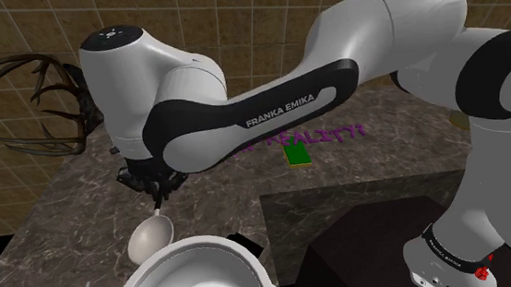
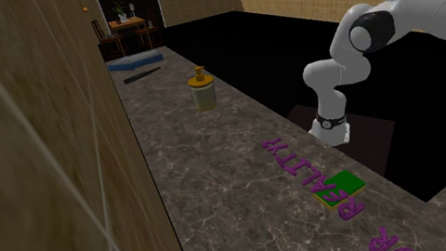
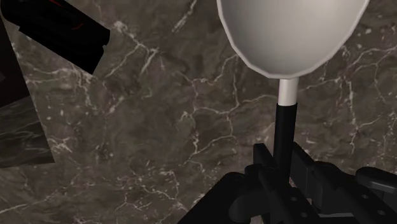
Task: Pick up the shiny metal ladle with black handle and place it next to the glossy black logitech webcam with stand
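The tool [image 3: 286,164] is clamped on the ladle [image 3: 292,32]. Its two black fingers pinch the slim black handle a little below the short pale neck that joins it to the scoop. The scoop is drawn a plain grey-white.

In the shoulder view the white arm [image 1: 276,93] reaches to the left and the tool points down over the dark marbled surface [image 1: 68,222]. The ladle hangs beneath it, scoop lowest; I cannot tell whether the scoop touches the surface or clears it. Just right of the scoop, at the near edge of that view, sits a large white bowl [image 1: 208,272] with its rim close beside the scoop. What shows of its inside is plain white.

In the wrist view a black block [image 3: 57,32] with faint red marks lies on the surface well to one side of the ladle; what it is I cannot tell.

Farther along the surface a small green block [image 2: 345,185] lies against a row of purple letters [image 2: 299,168]. Far beyond them stands a yellowish pump bottle [image 2: 202,90] — upright, its contents hidden. Past it lie a flat blue thing [image 2: 134,62] and a long black thing [image 2: 143,73] side by side.

At the shoulder view's left, dark antler-like branches [image 1: 39,104] spread in front of the tiled wall.
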Controlling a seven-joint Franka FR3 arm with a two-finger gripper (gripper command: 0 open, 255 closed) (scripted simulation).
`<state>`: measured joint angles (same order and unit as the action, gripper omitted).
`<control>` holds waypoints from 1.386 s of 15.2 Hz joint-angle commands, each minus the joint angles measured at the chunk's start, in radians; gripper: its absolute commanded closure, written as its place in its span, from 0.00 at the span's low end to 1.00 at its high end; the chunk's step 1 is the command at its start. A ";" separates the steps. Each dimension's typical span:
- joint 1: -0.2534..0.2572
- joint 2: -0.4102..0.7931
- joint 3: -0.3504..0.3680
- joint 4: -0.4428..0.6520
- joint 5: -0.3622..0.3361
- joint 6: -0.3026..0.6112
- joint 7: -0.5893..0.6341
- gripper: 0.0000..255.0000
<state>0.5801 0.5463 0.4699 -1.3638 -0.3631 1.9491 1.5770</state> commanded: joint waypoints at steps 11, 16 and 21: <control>-0.001 0.043 -0.017 -0.095 -0.031 0.131 0.033 1.00; 0.001 0.068 -0.027 -0.124 -0.047 0.183 0.047 1.00; 0.001 0.071 -0.028 -0.127 -0.049 0.188 0.049 1.00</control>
<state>0.5804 0.6138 0.4421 -1.4903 -0.4119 2.1379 1.6260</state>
